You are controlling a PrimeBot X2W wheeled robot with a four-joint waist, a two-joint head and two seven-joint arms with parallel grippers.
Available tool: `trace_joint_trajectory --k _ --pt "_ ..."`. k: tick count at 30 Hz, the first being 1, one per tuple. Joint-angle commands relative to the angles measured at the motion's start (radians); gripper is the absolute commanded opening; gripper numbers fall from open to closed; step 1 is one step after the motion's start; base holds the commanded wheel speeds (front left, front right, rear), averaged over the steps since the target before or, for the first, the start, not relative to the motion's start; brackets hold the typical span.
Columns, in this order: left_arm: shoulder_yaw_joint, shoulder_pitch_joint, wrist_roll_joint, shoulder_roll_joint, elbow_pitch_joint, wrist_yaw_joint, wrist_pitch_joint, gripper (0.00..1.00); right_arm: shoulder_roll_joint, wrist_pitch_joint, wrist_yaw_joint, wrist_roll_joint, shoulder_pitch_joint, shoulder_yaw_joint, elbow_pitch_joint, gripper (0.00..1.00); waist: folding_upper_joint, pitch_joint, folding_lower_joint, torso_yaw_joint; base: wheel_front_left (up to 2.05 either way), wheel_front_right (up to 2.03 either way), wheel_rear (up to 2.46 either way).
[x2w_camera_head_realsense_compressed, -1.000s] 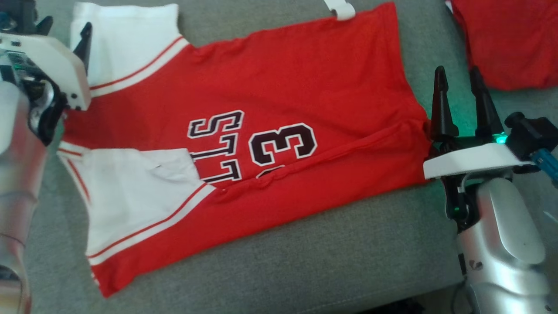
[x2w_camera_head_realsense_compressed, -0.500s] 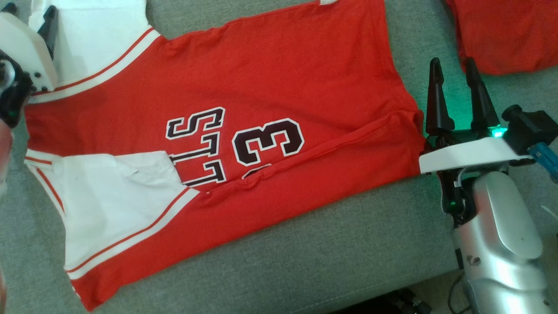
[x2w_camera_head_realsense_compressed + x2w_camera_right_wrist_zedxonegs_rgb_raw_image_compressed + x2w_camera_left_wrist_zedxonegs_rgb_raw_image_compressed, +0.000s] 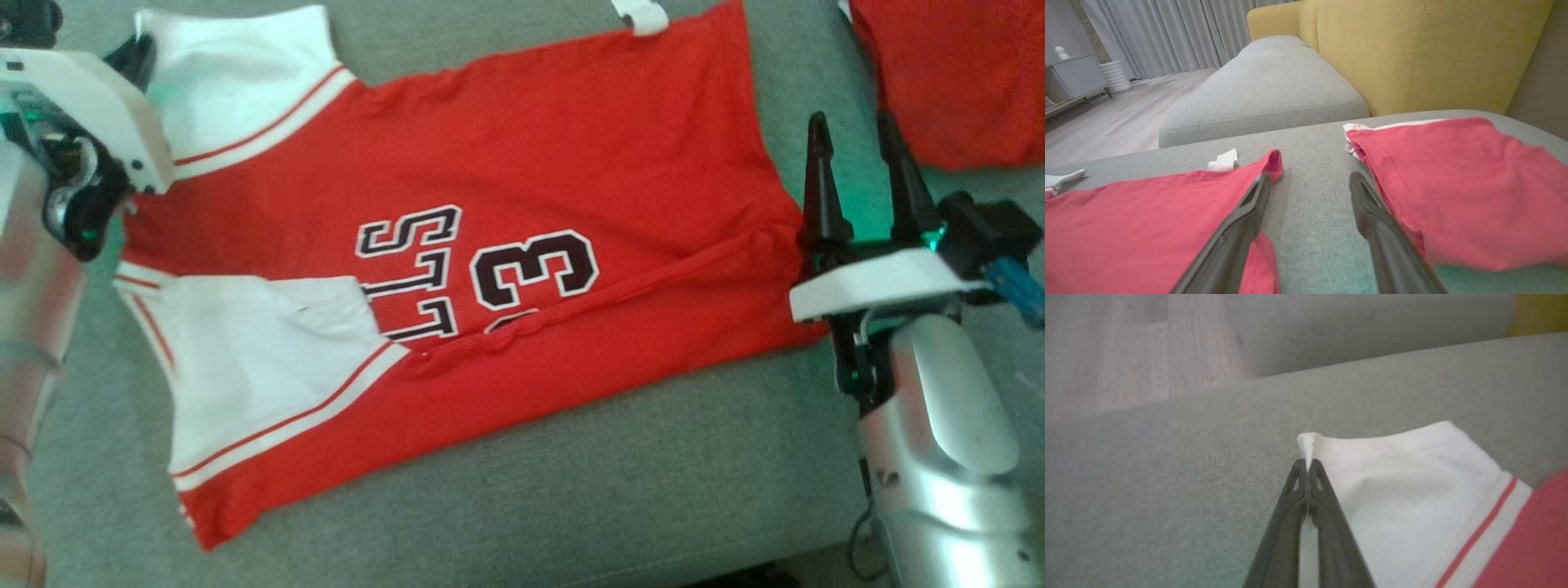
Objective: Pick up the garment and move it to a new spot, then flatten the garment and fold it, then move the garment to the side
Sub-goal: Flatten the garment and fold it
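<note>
Garment (image 3: 571, 163), red jersey with white sleeves, lies spread out on the grey sofa cushion (image 3: 653, 490). Left fingers (image 3: 1329, 522) clenched on a white sleeve corner (image 3: 1306, 443); right fingers (image 3: 1245, 220) released, spread at the hem, beside a second red cloth (image 3: 1453, 183).

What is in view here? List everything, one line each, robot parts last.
jersey: one, red with white sleeves, spread on the nearer cushion
second garment: one, red, right of the jersey in the head view
seat cushions: two, grey, the nearer under both garments
backrest: one, yellow, behind the cushions
floor: pale wood, beyond the cushions
curtains: grey, far wall
cabinet: one, white, by the curtains
left jaws: one pair, dark, shut on the jersey's white sleeve corner
right jaws: one pair, dark, open, between the two garments
</note>
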Motion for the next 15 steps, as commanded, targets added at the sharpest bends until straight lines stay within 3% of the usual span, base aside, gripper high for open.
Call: trace_joint_trajectory --k 1,11,15 --pt "0.022 -0.04 0.002 0.037 -0.034 0.002 -0.029 0.0 -0.003 0.008 -0.002 -0.015 -0.033 0.011 -0.028 1.0 0.0 -0.029 0.0 0.029 0.0 0.0 0.0" --pt "-0.088 0.012 0.034 -0.011 -0.181 0.002 -0.254 0.0 -0.012 0.26 -0.002 -0.198 -0.178 -0.052 0.055 1.0 0.0 -0.126 0.0 0.186 0.0 0.0 0.0" --pt "-0.136 0.065 0.049 -0.008 -0.274 0.002 -0.287 0.0 -0.068 0.381 -0.002 -0.301 -0.261 -0.03 0.139 1.0 0.0 -0.129 0.0 0.229 0.0 0.0 0.0"
